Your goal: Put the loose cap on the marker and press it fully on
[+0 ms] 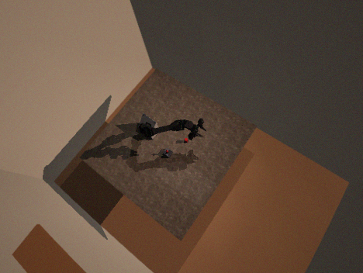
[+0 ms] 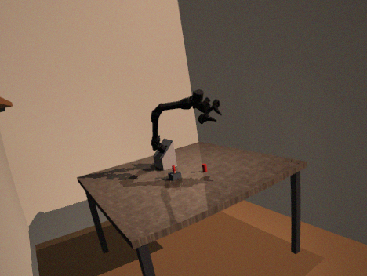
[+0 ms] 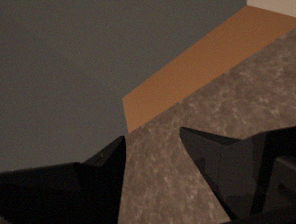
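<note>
The red cap (image 1: 186, 139) (image 2: 205, 168) stands upright and alone on the table (image 1: 171, 205) (image 2: 243, 184). The marker, with a red upper end (image 1: 167, 151) (image 2: 173, 168), stands upright in the dark holder block (image 2: 175, 176), which sits closer to the arm's base than the cap does. My gripper (image 1: 204, 133) (image 2: 218, 118) (image 3: 152, 136) is open and empty, high above the table and out beyond the cap, its fingers angled outward and downward. The wrist view shows bare table and floor past the fingers, and neither the cap nor the marker.
The arm's grey base block (image 2: 166, 157) stands behind the holder block. The arm (image 1: 164, 129) (image 2: 172, 106) reaches out high over the table, and its shadow falls across the area around the holder. A pale wall rises behind the base, and the table's edge shows in the wrist view.
</note>
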`<state>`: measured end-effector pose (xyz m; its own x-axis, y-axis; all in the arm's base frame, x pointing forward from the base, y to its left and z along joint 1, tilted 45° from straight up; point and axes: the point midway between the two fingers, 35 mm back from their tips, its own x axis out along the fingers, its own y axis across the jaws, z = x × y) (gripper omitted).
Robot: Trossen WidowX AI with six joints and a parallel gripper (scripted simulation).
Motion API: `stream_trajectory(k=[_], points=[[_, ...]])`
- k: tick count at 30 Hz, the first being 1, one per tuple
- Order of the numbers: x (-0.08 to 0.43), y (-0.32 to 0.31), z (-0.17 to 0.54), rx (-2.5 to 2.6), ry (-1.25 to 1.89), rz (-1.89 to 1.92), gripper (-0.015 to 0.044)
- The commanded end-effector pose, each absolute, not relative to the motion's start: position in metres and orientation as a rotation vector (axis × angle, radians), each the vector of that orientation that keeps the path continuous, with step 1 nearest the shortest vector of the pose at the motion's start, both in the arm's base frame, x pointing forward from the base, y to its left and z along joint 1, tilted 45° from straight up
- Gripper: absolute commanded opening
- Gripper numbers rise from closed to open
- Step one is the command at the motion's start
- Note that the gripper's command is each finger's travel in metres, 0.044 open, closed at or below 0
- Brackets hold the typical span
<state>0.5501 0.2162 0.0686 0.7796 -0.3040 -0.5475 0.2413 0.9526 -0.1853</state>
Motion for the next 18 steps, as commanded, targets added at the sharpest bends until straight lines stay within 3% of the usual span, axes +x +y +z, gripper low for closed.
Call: stream_trajectory(k=[1,10,18], points=[[0.532,0.185,0.025,-0.093,0.748,-0.389,0.0253],[0.449,0.093,-0.06,-0.078,1.1,-0.753,0.0253],[0.369,0.038,-0.085,-0.11,1.291,-1.078,0.0253]])
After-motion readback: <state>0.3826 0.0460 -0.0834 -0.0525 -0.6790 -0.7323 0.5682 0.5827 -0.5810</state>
